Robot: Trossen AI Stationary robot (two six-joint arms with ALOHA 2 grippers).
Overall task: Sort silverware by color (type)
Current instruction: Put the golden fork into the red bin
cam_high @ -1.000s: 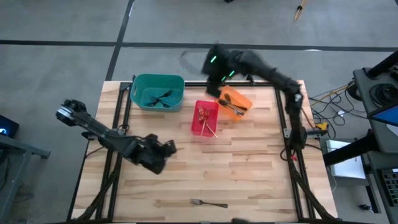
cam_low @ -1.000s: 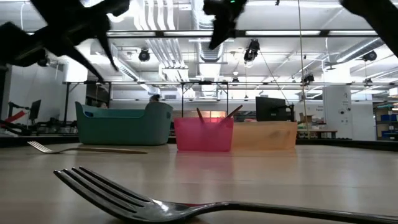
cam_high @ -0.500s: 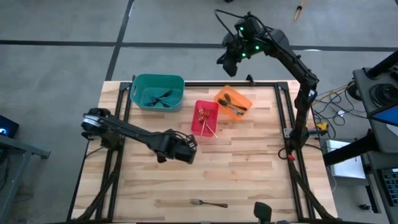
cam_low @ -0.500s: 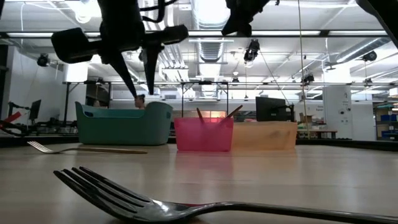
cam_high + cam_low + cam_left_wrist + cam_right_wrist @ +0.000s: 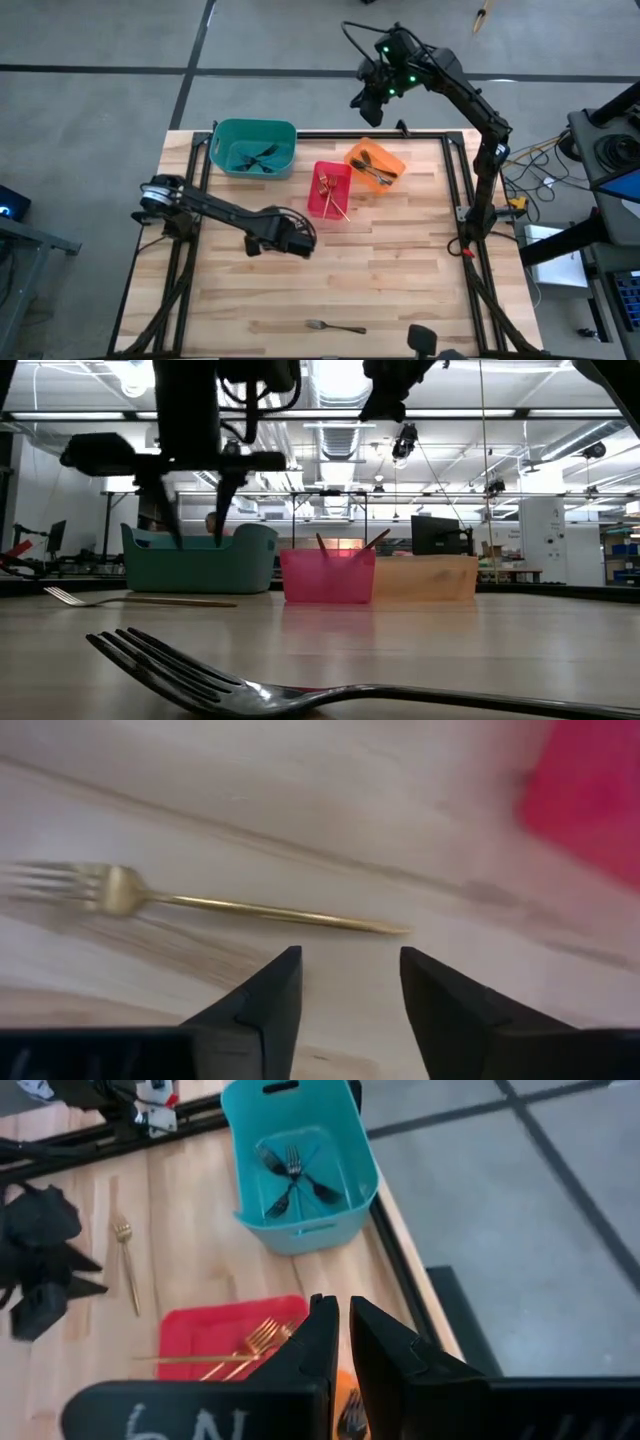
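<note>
The table (image 5: 400,280) is a light wooden butcher-block top on a dark frame, standing on a grey concrete floor (image 5: 100,100); in the low view the room behind shows ceiling ducts, strip lights and workbenches with monitors. Three bins stand along the far side of the table: a teal bin (image 5: 254,147) holding dark forks (image 5: 292,1172), a red bin (image 5: 329,189) holding gold forks (image 5: 250,1342), and an orange bin (image 5: 376,165) just beside it holding dark silver forks (image 5: 372,170). One silver fork (image 5: 336,326) lies alone near the front edge of the table and fills the foreground of the low view. One gold fork (image 5: 200,903) lies flat on the wood near the red bin. The left hand (image 5: 345,990) hangs low over the table just beside this gold fork, its two dark fingers (image 5: 268,1000) apart, holding nothing and touching nothing. The right hand (image 5: 343,1335) is raised above the far edge of the table, beyond the red and orange bins, its fingers pressed together with nothing between them.
</note>
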